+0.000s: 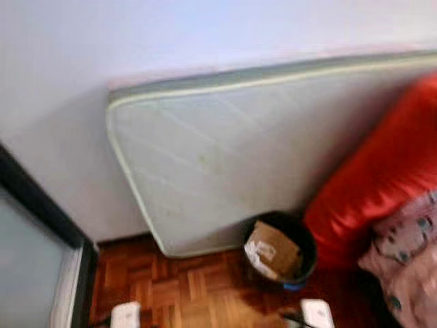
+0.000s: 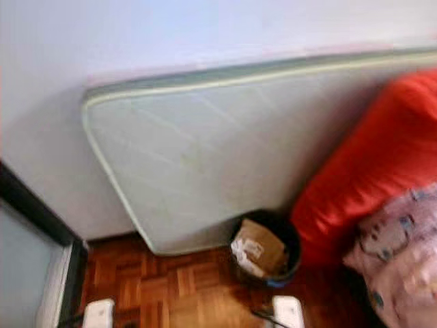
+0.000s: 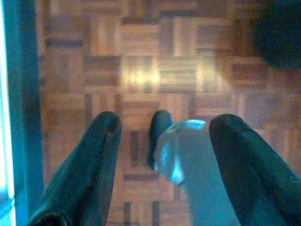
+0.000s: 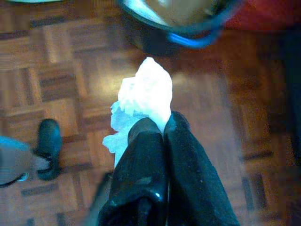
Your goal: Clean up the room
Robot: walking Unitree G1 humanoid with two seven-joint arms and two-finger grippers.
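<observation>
One crumpled white tissue (image 4: 143, 101) is clamped between the right gripper's (image 4: 162, 125) fingers, just short of the black bin (image 1: 281, 251) and not yet dropped in. The left gripper (image 3: 162, 141), fingers apart and empty, hangs farther from the bin over the parquet floor (image 3: 141, 70).

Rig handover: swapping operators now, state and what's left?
Right gripper: shut on a white tissue wad, held above the parquet short of the bin.
Left gripper: open, holding nothing, over bare floor.
Bin stands by the mattress, beside the red cushion, with cardboard inside.
Done: wad picked up.
Left: probably carry it over the bin and release.
</observation>
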